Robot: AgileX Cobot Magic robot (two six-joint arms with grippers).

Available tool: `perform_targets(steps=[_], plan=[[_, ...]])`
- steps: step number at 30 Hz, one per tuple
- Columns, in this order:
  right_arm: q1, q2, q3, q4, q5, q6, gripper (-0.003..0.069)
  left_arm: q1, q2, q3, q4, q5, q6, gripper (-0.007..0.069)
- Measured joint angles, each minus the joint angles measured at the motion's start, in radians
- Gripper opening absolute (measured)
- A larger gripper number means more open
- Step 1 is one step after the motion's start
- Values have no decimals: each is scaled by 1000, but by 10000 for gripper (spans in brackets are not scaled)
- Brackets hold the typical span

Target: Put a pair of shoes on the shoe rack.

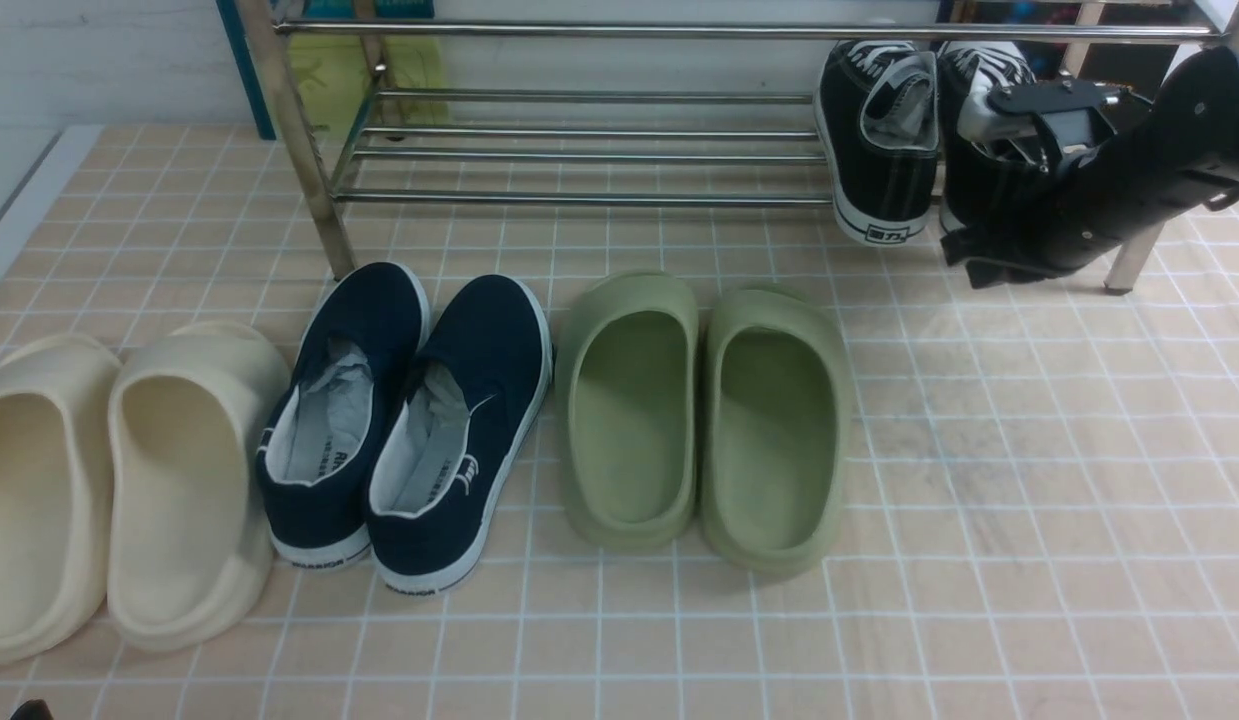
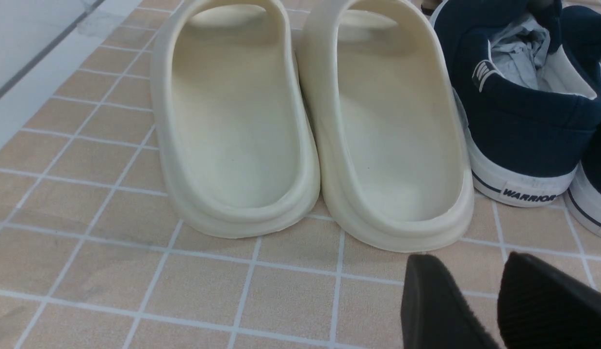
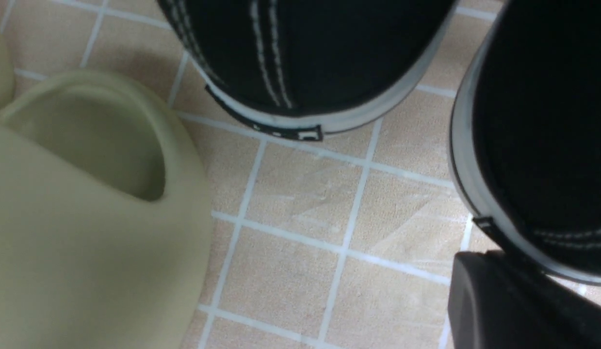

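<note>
- Evidently, two black sneakers [image 1: 884, 150] sit side by side on the shoe rack [image 1: 579, 199], heels outward; one is just left of the right pincer [image 1: 964, 262], the other right behind it.
- Two green slippers [image 1: 629, 420] stand on the floor, nearer the robot than the right pincer and to its left.
- Two navy slip-ons [image 1: 459, 440] and two cream slippers [image 1: 184, 490] (the navy pair leans askew) lie beyond the left pincer [image 2: 467, 266].
- The floor [image 1: 1059, 520] is beige tile with pale joints, meeting a white wall [image 1: 679, 70] behind the rack.
- The right arm [image 1: 1129, 190] reaches in from the right, slanting down; its pincer's tips are pressed together, contact with the sneaker unclear.
- The left pincer is spread, holding nothing.
</note>
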State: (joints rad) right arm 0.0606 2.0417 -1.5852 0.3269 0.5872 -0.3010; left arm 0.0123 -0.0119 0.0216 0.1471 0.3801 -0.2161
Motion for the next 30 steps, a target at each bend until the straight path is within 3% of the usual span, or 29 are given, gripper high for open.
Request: perform_targets(steps=[3,11,15,18,22,26,27,28,30], plan=[[0,-6,0,-6,9,20,80,0,0,0,0,0,0,239],[-6,-79,0,-46,69,28,349,0,0,0,0,0,0,239],[-6,-148,0,-46,82,28,391,0,0,0,0,0,0,239],[-6,-214,0,-46,99,28,363,0,0,0,0,0,0,239],[-6,-308,0,-51,135,28,265,0,0,0,0,0,0,239],[-3,-474,0,-94,192,28,80,0,0,0,0,0,0,239],[-3,-482,0,-98,194,28,80,0,0,0,0,0,0,239],[-3,-552,0,-135,210,28,14,0,0,0,0,0,0,239],[-3,-630,0,-179,215,28,-15,0,0,0,0,0,0,239]])
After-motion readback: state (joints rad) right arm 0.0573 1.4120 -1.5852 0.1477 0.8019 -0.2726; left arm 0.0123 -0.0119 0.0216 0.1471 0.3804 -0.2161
